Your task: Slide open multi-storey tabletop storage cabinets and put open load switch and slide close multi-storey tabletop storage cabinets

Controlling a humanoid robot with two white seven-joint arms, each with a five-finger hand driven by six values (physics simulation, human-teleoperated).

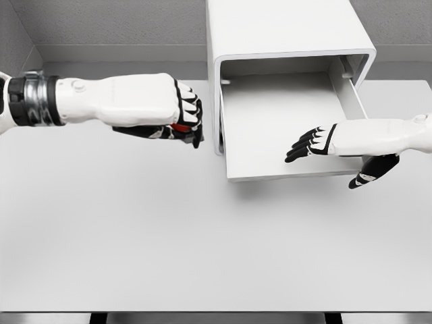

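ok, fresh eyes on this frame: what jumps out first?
The white cabinet at the table's far edge, its drawer slid out and bare inside. Next, the left hand, left of the drawer, fingers curled around something red that is mostly hidden. The right hand hovers over the drawer's front right corner, fingers spread, holding nothing.

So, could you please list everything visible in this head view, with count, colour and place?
white boxy tabletop storage cabinet: one, white, at the table's far edge, right of centre.
pulled-out white drawer: one, white, slid open toward the robot; no object visible inside.
flat white table: one, white, filling the view.
small red-and-black object: one, mostly hidden under the left hand's fingers; identity unclear.
left hand: one, white with black fingers, curled round the object, left of the drawer.
right hand: one, white with black fingers, spread open over the drawer's right front.
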